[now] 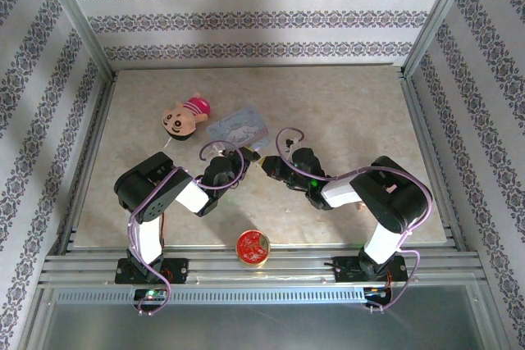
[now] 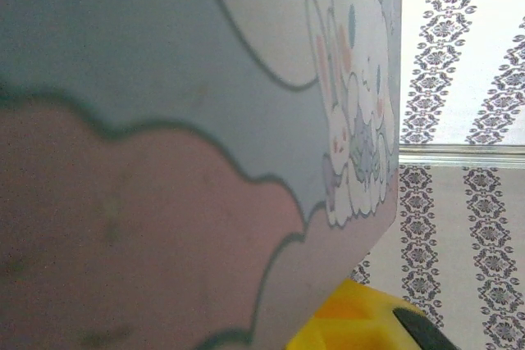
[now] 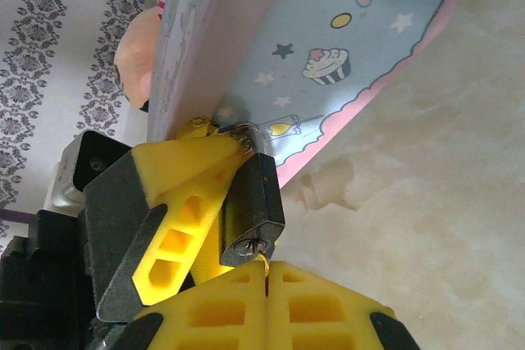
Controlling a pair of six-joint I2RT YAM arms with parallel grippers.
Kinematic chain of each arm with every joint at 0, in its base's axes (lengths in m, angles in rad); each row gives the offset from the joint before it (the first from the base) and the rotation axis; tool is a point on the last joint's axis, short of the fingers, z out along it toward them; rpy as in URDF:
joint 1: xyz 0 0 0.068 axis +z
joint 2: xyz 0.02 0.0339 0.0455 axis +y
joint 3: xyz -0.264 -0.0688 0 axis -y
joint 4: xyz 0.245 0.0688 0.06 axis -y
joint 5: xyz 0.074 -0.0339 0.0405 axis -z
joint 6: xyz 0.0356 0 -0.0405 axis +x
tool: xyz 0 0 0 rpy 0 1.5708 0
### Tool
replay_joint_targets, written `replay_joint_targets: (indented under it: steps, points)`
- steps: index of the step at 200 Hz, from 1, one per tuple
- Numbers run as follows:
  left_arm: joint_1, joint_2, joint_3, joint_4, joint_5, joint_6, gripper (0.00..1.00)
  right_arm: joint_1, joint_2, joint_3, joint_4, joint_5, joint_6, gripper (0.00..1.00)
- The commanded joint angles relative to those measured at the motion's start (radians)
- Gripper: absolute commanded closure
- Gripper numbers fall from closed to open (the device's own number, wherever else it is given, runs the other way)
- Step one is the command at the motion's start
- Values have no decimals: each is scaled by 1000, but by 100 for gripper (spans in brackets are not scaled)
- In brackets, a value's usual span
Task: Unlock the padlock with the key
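Padlock (image 3: 253,202): hung under pale blue tin (image 3: 328,30), keyhole facing 6 o'clock | left gripper (image 1: 244,156): pressed at padlock's 9 o'clock side, clamp could not be told | right gripper (image 3: 267,280): pinched closed at keyhole | judged need: padlock body braced, key kept in line, slow twist.

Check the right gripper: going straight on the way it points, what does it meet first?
The padlock, most likely: its keyhole end faces the shut right gripper just ahead of the tips, seemingly near touching, though depth is hard to judge. The pale blue tin lies beyond it.
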Motion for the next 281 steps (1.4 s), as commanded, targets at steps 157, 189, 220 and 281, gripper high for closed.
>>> replay_joint_targets:
  steps: [157,189,220,281]
  points:
    - [-6,-85,54,-454,154,10,100,34,2,-3,-11,7,-12,86]
    - [-15,-82,54,-455,164,-2,100,37,18,21,-5,-4,-7,95]
    - [-33,-75,55,-454,180,-13,100,41,31,46,9,-12,-2,99]
    - [-24,-96,43,-487,159,-19,100,34,-75,-4,-144,28,-77,78]
